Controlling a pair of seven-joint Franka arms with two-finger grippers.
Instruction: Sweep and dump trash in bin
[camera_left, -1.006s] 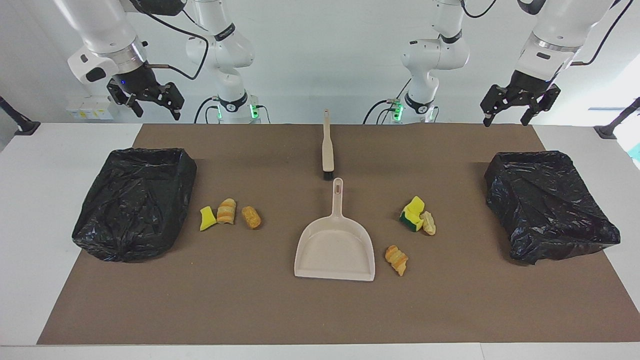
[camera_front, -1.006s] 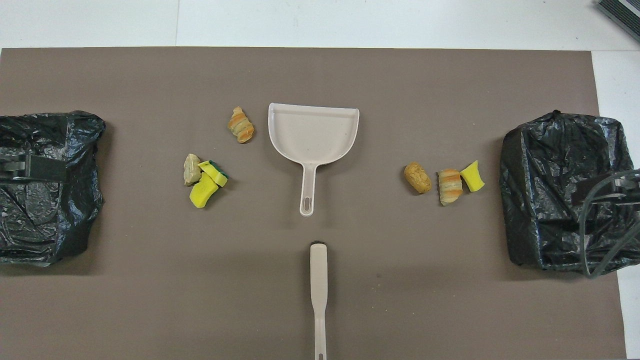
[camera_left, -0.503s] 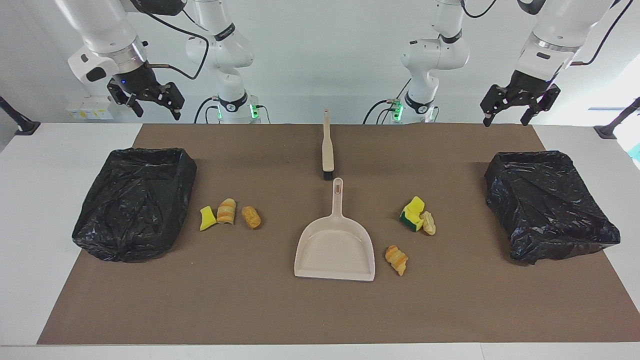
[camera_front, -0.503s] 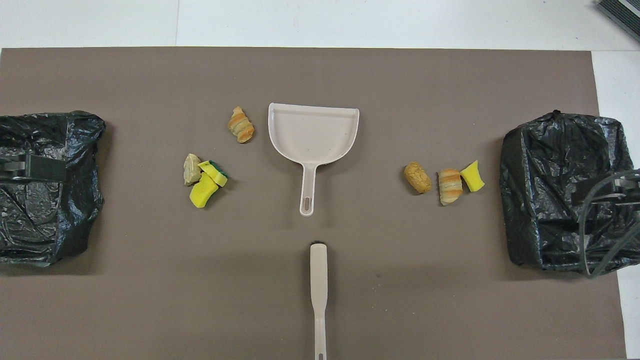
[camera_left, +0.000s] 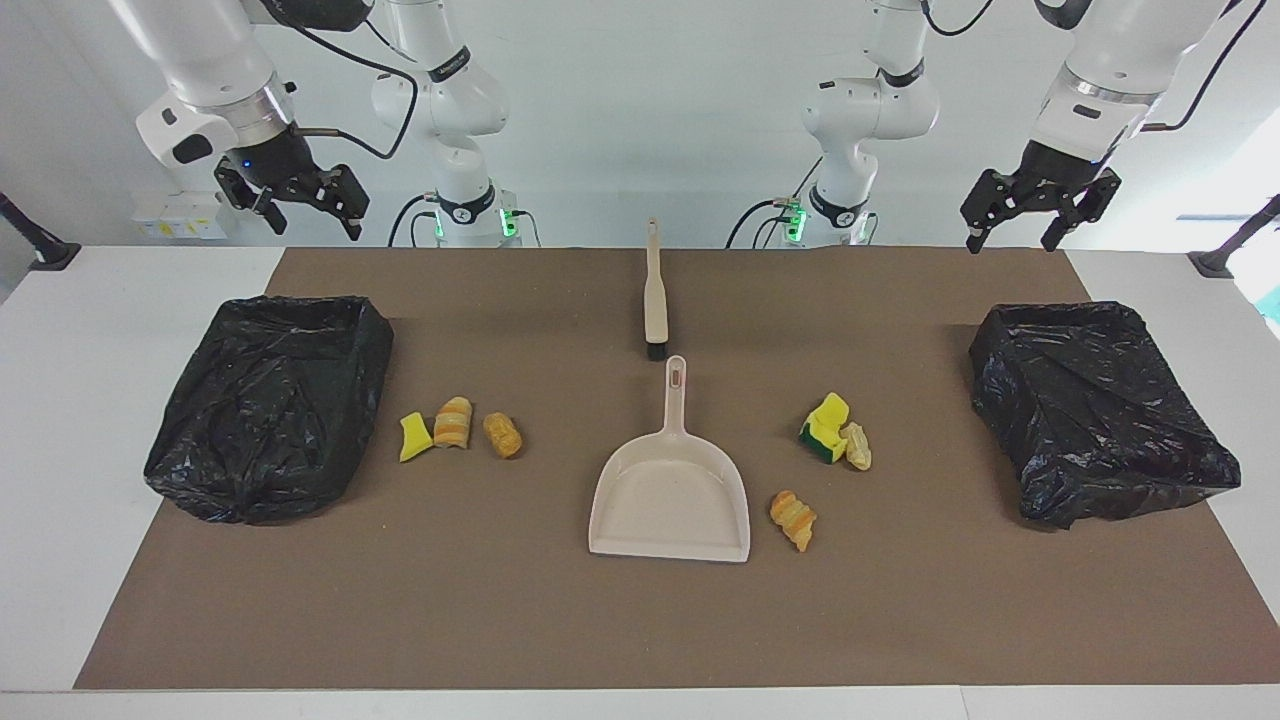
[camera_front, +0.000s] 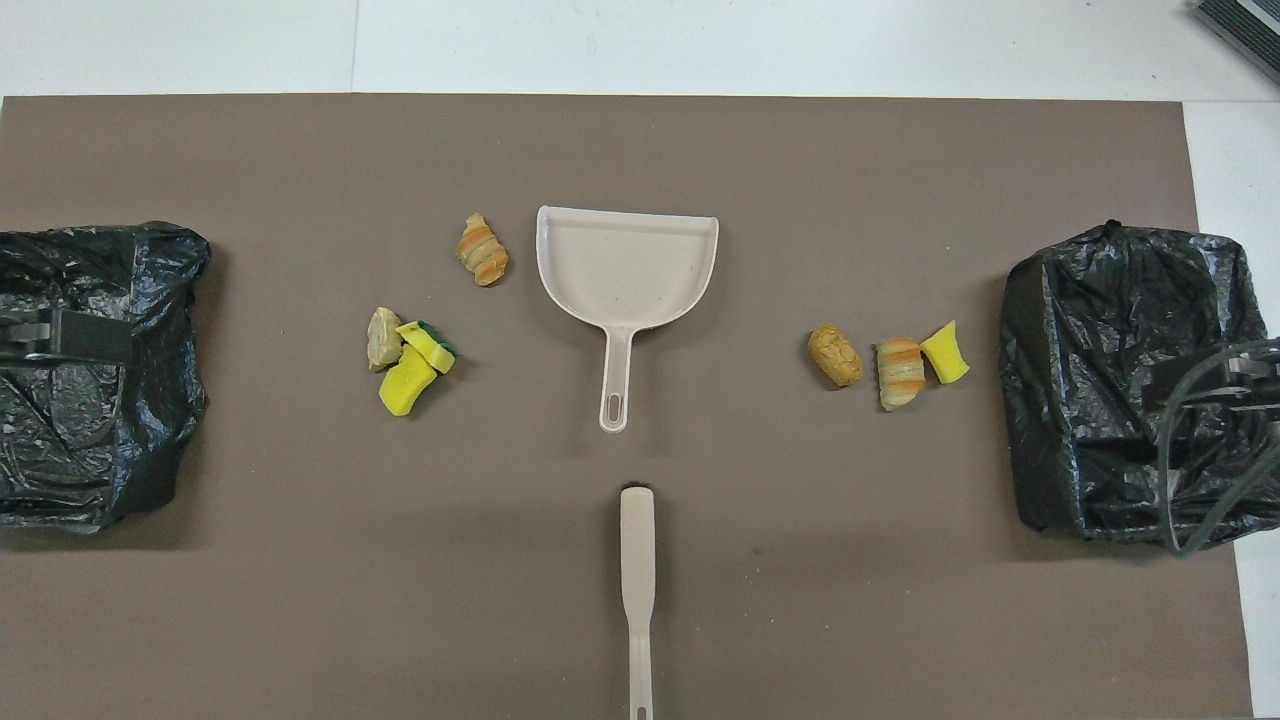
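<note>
Scraps (camera_left: 455, 430) look light, soft, sweepable; brush (camera_left: 655, 295), at dustpan's (camera_left: 670, 500) six o'clock, suits a handle grip. Left gripper (camera_left: 1012, 240) and right gripper (camera_left: 312, 222) hover, fingers open.

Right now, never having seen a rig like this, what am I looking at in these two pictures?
Two white robot arms at a table. One picture faces them; the other looks down from above their end. The left gripper and right gripper hang open and empty, each above the table near a black-bagged bin. On the brown mat lie a beige dustpan, a brush nearer the robots, and the trash: sponge chunks and bread-like lumps in a group on each side of the dustpan. Nothing is held.
</note>
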